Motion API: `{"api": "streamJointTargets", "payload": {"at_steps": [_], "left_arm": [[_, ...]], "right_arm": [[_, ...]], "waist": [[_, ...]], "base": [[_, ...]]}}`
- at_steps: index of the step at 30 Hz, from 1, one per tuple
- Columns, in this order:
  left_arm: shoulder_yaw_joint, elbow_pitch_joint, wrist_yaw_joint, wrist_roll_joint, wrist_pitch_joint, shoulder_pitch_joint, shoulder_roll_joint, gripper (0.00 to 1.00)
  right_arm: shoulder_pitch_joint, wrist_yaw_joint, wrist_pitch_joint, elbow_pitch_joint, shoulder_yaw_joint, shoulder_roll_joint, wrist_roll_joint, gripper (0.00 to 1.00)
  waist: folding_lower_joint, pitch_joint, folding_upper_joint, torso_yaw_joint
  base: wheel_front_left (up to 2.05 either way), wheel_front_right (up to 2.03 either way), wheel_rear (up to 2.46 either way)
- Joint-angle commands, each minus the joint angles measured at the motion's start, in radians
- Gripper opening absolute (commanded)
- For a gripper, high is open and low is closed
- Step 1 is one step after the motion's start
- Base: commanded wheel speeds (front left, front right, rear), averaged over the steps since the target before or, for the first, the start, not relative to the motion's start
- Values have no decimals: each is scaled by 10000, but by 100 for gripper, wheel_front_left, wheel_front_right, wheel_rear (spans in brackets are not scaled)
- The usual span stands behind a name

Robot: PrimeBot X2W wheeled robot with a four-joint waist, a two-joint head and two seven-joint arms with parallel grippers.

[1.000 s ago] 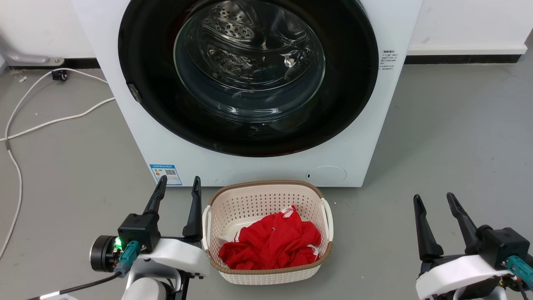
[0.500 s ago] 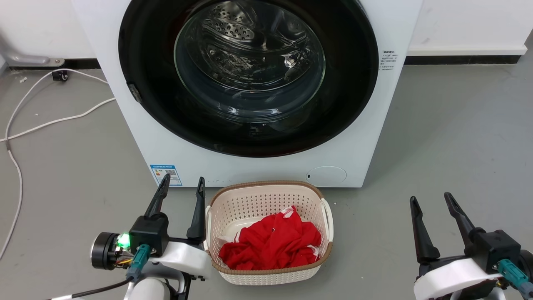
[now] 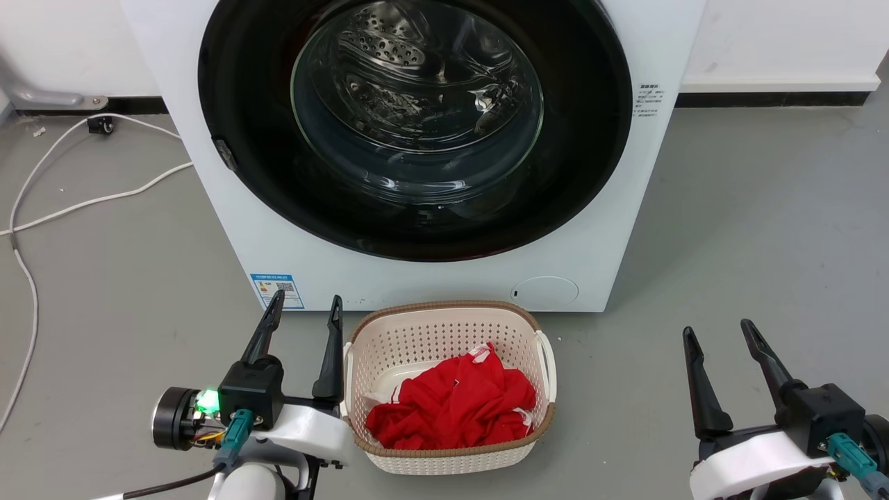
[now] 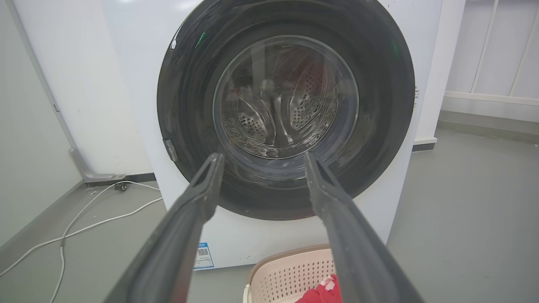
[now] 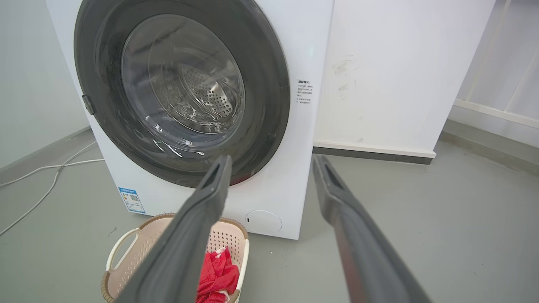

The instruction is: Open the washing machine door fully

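The washing machine door (image 3: pixel 236 104) is shut. The left gripper (image 3: pixel 307 298) and right gripper (image 3: pixel 717 328) are held low, jaws apart. The door's right edge should be grabbed next.

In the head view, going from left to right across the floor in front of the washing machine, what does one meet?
White cable → left tool → laundry basket → right tool.

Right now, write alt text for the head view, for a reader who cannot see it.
A white front-loading washing machine stands with its round glossy black glass-centred door shut. Before it on the grey floor sits a cream perforated plastic basket holding red cloth, between the open left gripper and open right gripper.
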Motion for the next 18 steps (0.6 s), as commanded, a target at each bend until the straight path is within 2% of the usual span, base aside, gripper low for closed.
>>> {"api": "streamJointTargets", "payload": {"at_steps": [1, 3, 4, 5, 12, 18], "left_arm": [[32, 11, -39, -26, -27, 41, -14, 100], [45, 21, -43, -36, -27, 62, -25, 100], [43, 25, -48, -38, -27, 71, -32, 100], [47, 25, -54, -39, -27, 78, -39, 100], [63, 48, -47, -26, -27, 82, -83, 100], [87, 72, -60, -30, -27, 92, -107, 100]], "right_arm": [[125, -7, -51, 2, 0, 30, 32, 100], [132, -7, -29, 19, -6, 30, 77, 100], [134, -7, -20, 23, -13, 30, 96, 32], [137, -7, 4, 35, -22, 30, 140, 0], [113, -7, -17, 92, -86, 30, 430, 0], [-31, -7, -199, 148, -180, 28, 1464, 0]], "waist": [[0, -3, -1, 1], [0, -9, -1, 1], [0, -10, -1, 3], [0, -10, -1, 4], [0, 8, -1, 19], [0, 10, -1, 19]], "base": [[0, 0, 0], [0, 0, 0], [0, 0, 0], [0, 0, 0], [0, 0, 0], [0, 0, 0]]}}
